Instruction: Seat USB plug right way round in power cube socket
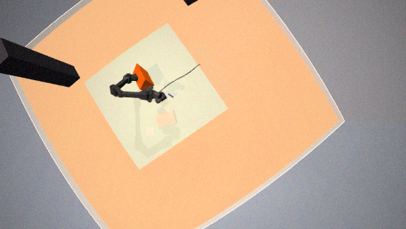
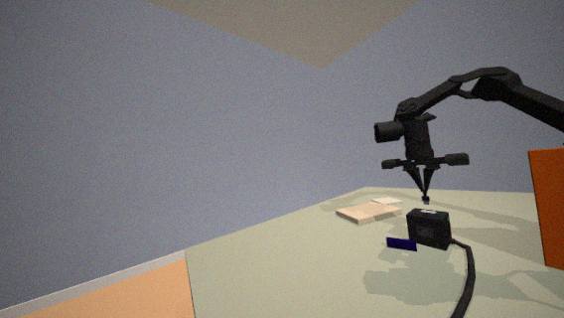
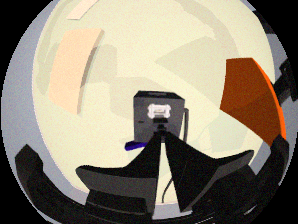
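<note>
Claw (image 2: 425, 197) pointing straight down (elbow high), clamped on USB plug (image 2: 425, 199) just above power cube (image 2: 429, 228)

Matt black plastic look on the boxy power cube (image 2: 429, 230), no shine at all. Same dull black finish along the jointed robot arm (image 2: 516, 94). Smooth, rubbery-looking black cable (image 2: 469, 275). Pale, wood-like flat slab (image 2: 368, 212), matt. Flat, matt pale green tabletop. Uniform matt surface on the orange block (image 2: 548, 209).
</note>
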